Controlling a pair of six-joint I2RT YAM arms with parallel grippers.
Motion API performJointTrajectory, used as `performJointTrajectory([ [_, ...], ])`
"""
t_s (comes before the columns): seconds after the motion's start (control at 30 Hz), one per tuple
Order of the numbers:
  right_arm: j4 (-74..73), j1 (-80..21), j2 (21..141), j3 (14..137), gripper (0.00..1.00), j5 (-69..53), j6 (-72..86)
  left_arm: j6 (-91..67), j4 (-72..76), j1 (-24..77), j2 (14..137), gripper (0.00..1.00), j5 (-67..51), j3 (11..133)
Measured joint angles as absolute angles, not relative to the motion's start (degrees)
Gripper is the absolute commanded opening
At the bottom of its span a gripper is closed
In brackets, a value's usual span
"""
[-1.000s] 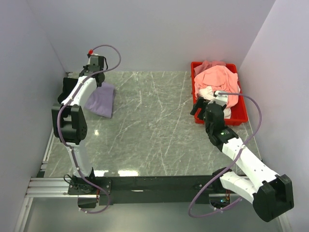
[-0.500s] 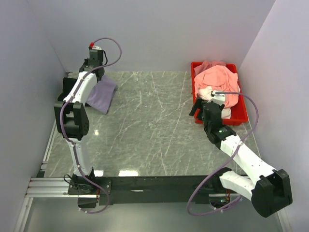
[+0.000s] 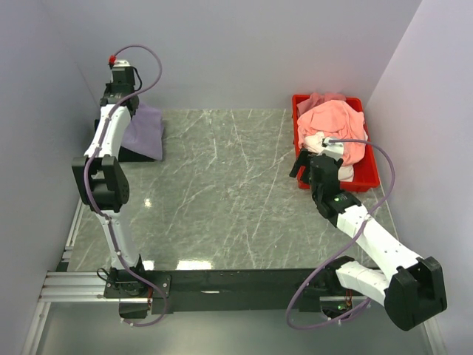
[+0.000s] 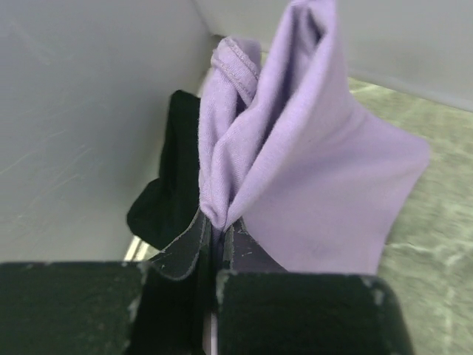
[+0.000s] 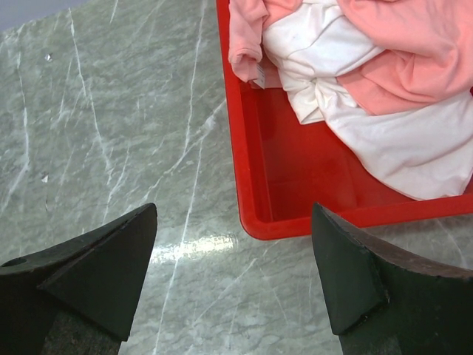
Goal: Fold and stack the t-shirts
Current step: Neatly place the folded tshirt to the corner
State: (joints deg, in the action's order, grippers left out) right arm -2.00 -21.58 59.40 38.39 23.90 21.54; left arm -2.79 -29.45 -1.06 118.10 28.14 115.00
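My left gripper (image 3: 127,95) is raised at the far left corner and shut on the lavender-purple t-shirt (image 3: 143,130), which hangs from it; the wrist view shows the cloth (image 4: 310,170) pinched between the pads. The black t-shirt (image 3: 134,154) lies beneath it on the table, also in the left wrist view (image 4: 166,192). The salmon-pink t-shirt (image 3: 336,122) and the white t-shirt (image 3: 325,144) lie bunched in the red tray (image 3: 362,179). My right gripper (image 3: 309,160) is open and empty at the tray's near left corner (image 5: 255,222); pink (image 5: 421,59) and white (image 5: 384,140) cloth show ahead.
The grey walls close in at the left, back and right. The marble tabletop (image 3: 229,192) spreads between the two arms. The left arm's cable loops above its wrist (image 3: 151,63).
My left gripper has lifted the purple shirt up and to the left, off the table toward the far left corner, drawing it over the black shirt. The right gripper has barely moved.
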Motion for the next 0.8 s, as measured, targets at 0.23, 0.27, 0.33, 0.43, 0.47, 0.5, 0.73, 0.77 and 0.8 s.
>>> performJointTrajectory([
  [0.23,-2.2,-21.6,59.8,38.6,0.90,23.9,21.5,-3.4,-28.9,-5.7,119.0,0.00,27.1,114.3],
  [0.27,-2.2,-21.6,59.9,38.7,0.90,23.9,21.5,-3.8,-28.3,-6.6,119.2,0.00,26.6,113.4],
  [0.33,-2.2,-21.6,60.3,38.7,0.91,23.9,21.5,-4.2,-28.0,-8.1,120.1,0.00,26.0,112.5],
  [0.43,-2.2,-21.6,60.5,38.7,0.90,23.9,21.5,-4.8,-27.3,-9.8,122.0,0.01,25.7,111.6],
  [0.47,-2.2,-21.6,60.6,38.7,0.90,23.9,21.5,-5.2,-26.8,-10.4,122.7,0.00,26.0,111.1],
  [0.5,-2.3,-21.6,60.6,38.8,0.91,23.9,21.5,-5.3,-26.3,-10.8,123.4,0.00,26.5,110.7],
  [0.73,-2.6,-21.6,61.0,39.4,0.91,23.9,21.5,-6.3,-23.8,-12.7,125.9,0.01,27.7,108.5],
  [0.77,-2.7,-21.6,61.1,39.4,0.91,23.9,21.5,-6.6,-23.1,-13.0,125.9,0.01,27.7,108.2],
  [0.8,-2.7,-21.6,61.2,39.4,0.90,23.9,21.5,-6.7,-22.7,-13.2,125.9,0.01,27.7,108.1],
])
